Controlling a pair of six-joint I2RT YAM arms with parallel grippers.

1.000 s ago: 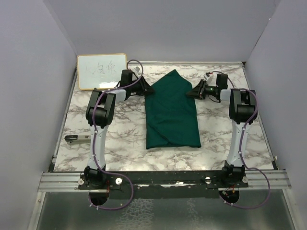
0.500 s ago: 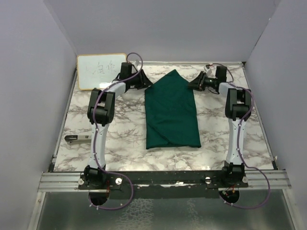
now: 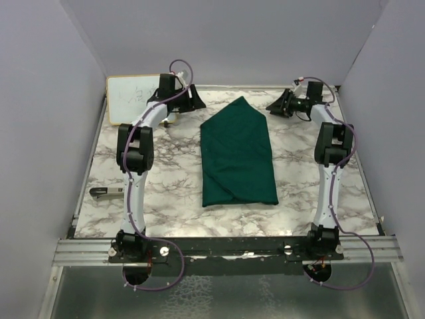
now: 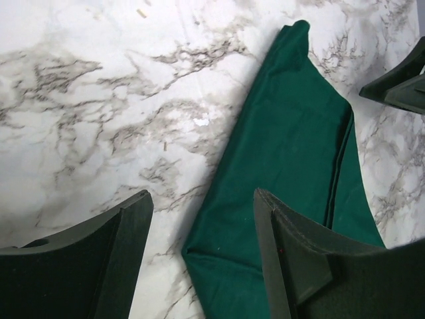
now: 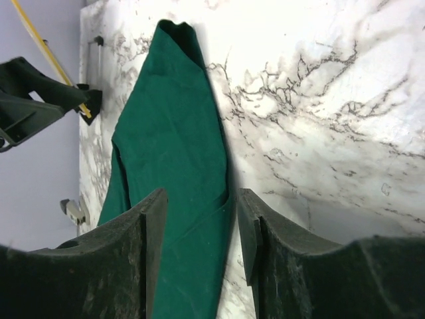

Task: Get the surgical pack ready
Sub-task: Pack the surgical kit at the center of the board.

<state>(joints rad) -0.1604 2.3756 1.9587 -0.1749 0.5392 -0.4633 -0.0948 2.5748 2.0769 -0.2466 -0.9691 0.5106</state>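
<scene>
Folded green drape (image 3: 238, 156) flat on counter (image 3: 166, 193). Left jaws and right jaws spread, empty, flanking its pointed far corner, likely staged for next fold.

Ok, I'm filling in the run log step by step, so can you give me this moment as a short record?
drape: folded into a long bundle, far end pointed, lying mid table
left claw: open, empty, left of the drape's far tip
right claw: open, empty, right of the far tip
contact: neither claw touches the drape
whiteboard: far left corner, behind the left arm
</scene>
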